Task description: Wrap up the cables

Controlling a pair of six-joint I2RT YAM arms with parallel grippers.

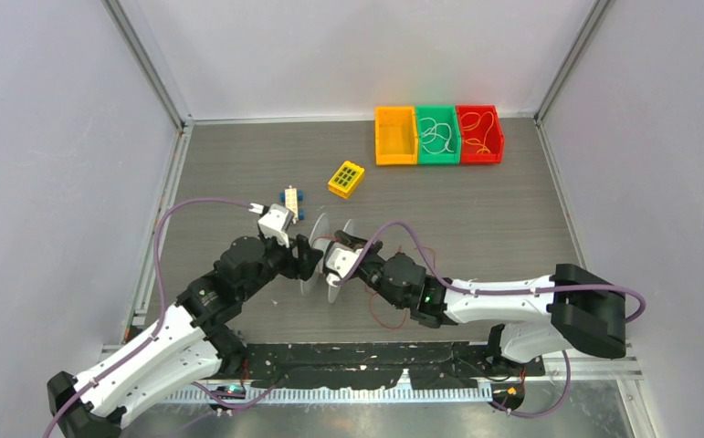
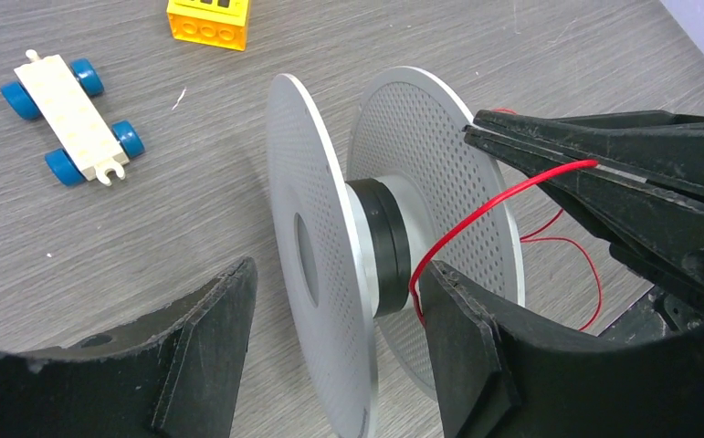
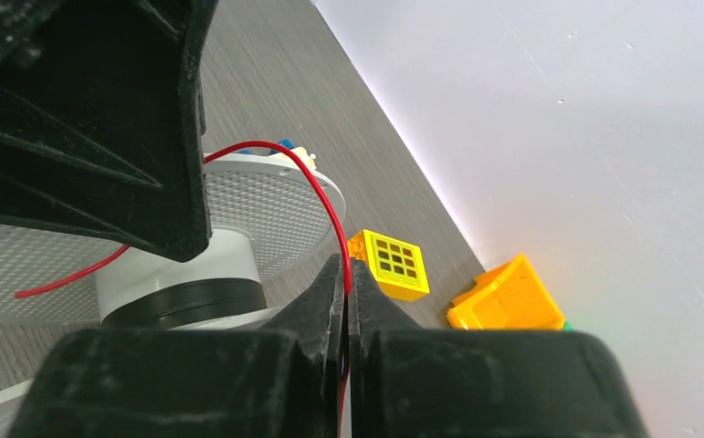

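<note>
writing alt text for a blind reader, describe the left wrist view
A red wire runs from the hub of a silver spool to the right claw, shut on it. The open left claw straddles the spool; a toy car and yellow block lie beyond.

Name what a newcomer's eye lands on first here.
A perforated silver metal spool stands on edge mid-table, straddled by the open left pincer. The right pincer is shut on a thin red wire arcing toward its hub. Orange, green and red plastic bins line the far edge.
</note>
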